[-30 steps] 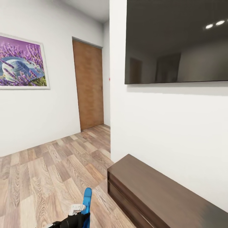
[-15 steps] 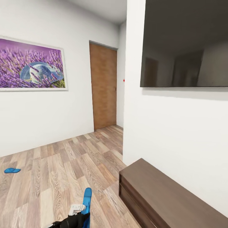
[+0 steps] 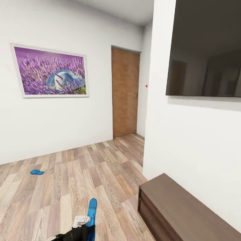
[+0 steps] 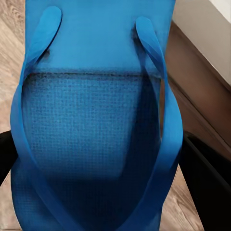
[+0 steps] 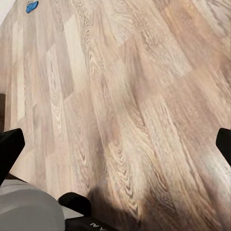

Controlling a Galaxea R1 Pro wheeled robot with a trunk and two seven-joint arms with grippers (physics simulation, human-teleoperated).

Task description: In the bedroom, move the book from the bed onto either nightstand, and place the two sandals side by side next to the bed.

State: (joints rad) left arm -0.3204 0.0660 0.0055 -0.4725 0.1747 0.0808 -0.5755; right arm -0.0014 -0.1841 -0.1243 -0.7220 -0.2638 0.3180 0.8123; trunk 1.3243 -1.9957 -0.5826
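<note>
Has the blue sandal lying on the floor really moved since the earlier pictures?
Cannot tell for certain, probably no: the sandal on the floor shifted rightward together with the painting and door, so the head camera turned.

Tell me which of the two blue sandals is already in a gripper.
The sandal at the head view's bottom edge, clamped in the left gripper; the other sandal lies loose on the floor near the far wall.

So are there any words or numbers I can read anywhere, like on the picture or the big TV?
No readable text anywhere except a bit of lettering on my right gripper.
Picture on the wall: purple flowers, no words.
TV: dark screen, no logo visible.
Sandal held in the left gripper: plain blue, no brand.
Second sandal on the floor: too small to tell.
Door and low cabinet: no labels.
</note>
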